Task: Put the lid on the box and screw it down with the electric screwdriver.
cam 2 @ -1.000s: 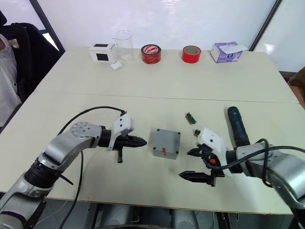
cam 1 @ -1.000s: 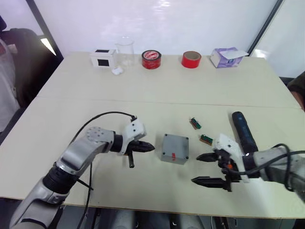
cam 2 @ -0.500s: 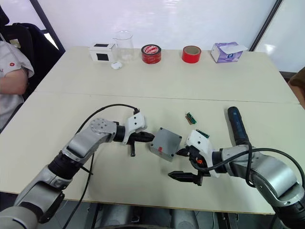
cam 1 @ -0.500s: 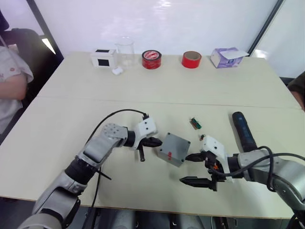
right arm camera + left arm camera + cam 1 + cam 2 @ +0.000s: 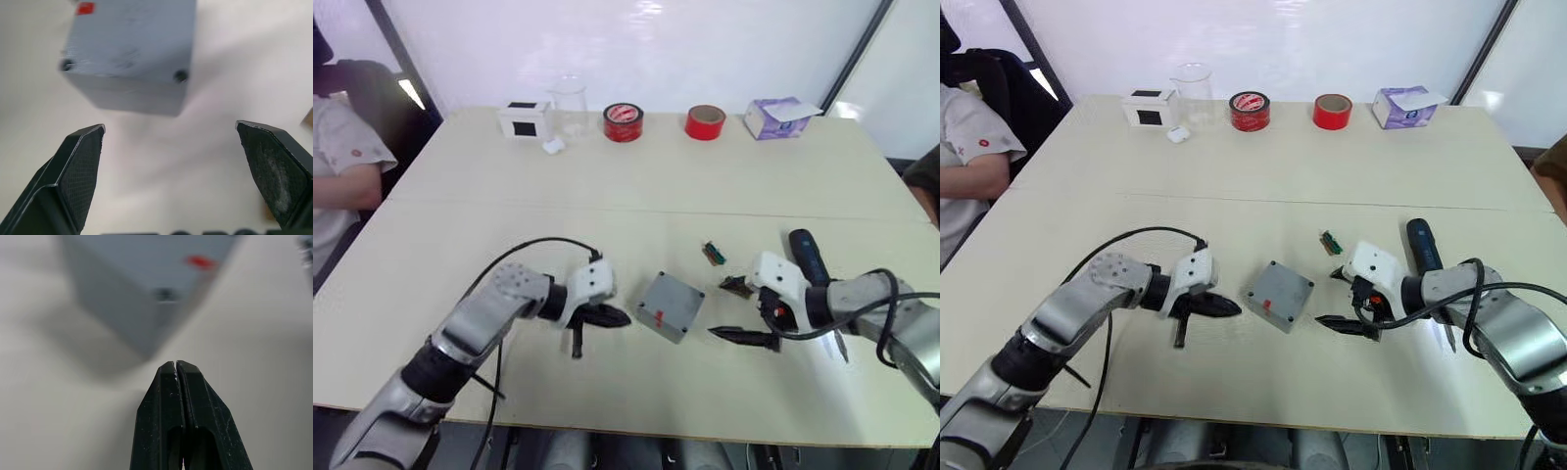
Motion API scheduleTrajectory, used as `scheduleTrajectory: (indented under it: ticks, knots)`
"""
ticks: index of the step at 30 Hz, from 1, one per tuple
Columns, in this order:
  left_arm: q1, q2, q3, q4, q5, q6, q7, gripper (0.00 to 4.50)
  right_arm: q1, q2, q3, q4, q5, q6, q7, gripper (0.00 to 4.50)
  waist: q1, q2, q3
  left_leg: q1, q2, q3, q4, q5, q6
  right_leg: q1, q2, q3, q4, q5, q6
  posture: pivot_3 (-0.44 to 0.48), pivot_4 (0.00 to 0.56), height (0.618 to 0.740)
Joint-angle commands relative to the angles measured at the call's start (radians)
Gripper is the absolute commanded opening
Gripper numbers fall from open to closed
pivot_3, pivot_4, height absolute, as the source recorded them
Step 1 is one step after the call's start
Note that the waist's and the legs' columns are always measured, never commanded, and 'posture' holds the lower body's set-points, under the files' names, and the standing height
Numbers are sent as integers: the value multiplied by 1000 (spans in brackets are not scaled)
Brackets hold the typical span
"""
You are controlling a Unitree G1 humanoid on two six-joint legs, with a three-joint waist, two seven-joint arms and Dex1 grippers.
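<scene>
Lid (image 5: pixel 670 305) is already sitting on the box between the two hands, unscrewed; left hand (image 5: pixel 610 317) is pinching together on nothing, right hand (image 5: pixel 740 309) is gaping apart, electric screwdriver (image 5: pixel 811 269) is lying untouched.

Left gripper (image 5: pixel 607 317) closed, right gripper (image 5: pixel 744 309) agape

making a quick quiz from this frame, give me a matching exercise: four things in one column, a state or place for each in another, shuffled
Things:
1. left hand
2. right hand
3. lid
4. electric screwdriver

States or places:
a. lying on the table beside the right arm
b. fingers open
c. fingers shut, empty
d. on the box, between the two hands

Pairs: 1-c, 2-b, 3-d, 4-a
</scene>
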Motion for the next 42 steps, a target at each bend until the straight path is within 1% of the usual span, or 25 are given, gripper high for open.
scheduleTrajectory:
  ticks: [1, 4, 6, 14, 20, 26, 32, 33, 34, 36, 39, 42]
  knots:
    - [-9, -33, -10, -52, -21, 35, 26, 0, -55, 23, 95, 75, -117, -131, 62, 4428, 2, 0, 0, 0, 0, 0, 0, 0, 0, 0, 0, 0, 0, 0, 0, 0, 150, 740]
    - [-25, -92, -6, -15, -7, 29, 74, 0, -65, 47, 122, 100, -133, -151, 89, 4428, 2, 0, 0, 0, -1, 0, 1, 0, 0, 1, 0, 0, -1, 0, 0, 0, 150, 740]
    - [-34, -125, -7, 27, 21, 0, 108, 0, -62, 71, 108, 79, -88, -112, 102, 4428, 1, 0, 0, 0, -1, 0, 1, 0, 0, 1, 0, 0, -1, 0, 0, 0, 150, 740]
    - [-76, -177, 4, 146, 88, -93, 157, 0, -4, 86, 74, -13, -57, -32, 101, 4428, 1, 0, 0, 1, -1, -1, 2, 0, 0, 1, 0, 0, 3, 0, 0, 0, 150, 740]
    - [-89, -192, 2, 176, 101, -116, 152, 0, 55, 84, 39, -62, -44, 1, 91, 4428, 1, 0, 0, 0, -1, -1, 4, 0, 0, 1, 0, 0, 4, 0, 0, 0, 150, 740]
    - [-95, -202, 3, 203, 108, -134, 151, 0, 72, 98, 20, -80, -33, 22, 77, 4428, 1, 0, 0, 0, -1, -1, 7, 0, 0, 1, 0, 0, 8, 0, 0, 0, 150, 740]
    - [-78, -181, 13, 185, 103, -127, 134, 0, 88, 96, -21, -71, -33, 32, 62, 4428, 1, 0, 0, 0, -1, -2, 9, 0, 0, 1, 0, 0, 9, 0, 0, 0, 150, 740]
    - [-78, -172, 31, 187, 101, -121, 139, 0, 89, 118, -92, -68, 15, 63, 34, 4428, 1, 0, 0, 0, -1, -2, 9, 0, 0, 1, 0, 0, 9, 0, 0, 0, 150, 740]
    - [-79, -161, 65, 191, 87, -108, 142, 0, 101, 157, -198, -63, 82, 89, -5, 4428, 1, 0, 0, 0, -1, -2, 9, 0, 0, 1, 0, 0, 9, 0, 0, 0, 150, 740]
    - [-85, -149, 118, 194, 54, -79, 146, 0, 125, 197, -335, -66, 172, 156, -56, 4428, 1, -1, 0, 0, -1, -2, 9, 0, 0, 1, 0, 0, 10, 0, 0, 0, 150, 740]
    - [-95, -135, 181, 178, -9, -24, 127, 0, 153, 222, -432, -71, 239, 234, -108, 4428, 1, -1, 0, 0, 0, -3, 10, 0, 0, 1, 0, 0, 10, 0, 0, 0, 150, 740]
    - [-103, -112, 212, 145, -60, 26, 97, 0, 168, 240, -478, -58, 286, 233, -109, 4428, 1, -1, 0, 0, 0, -3, 10, 0, 0, 1, 0, 0, 10, 0, 0, 0, 150, 740]
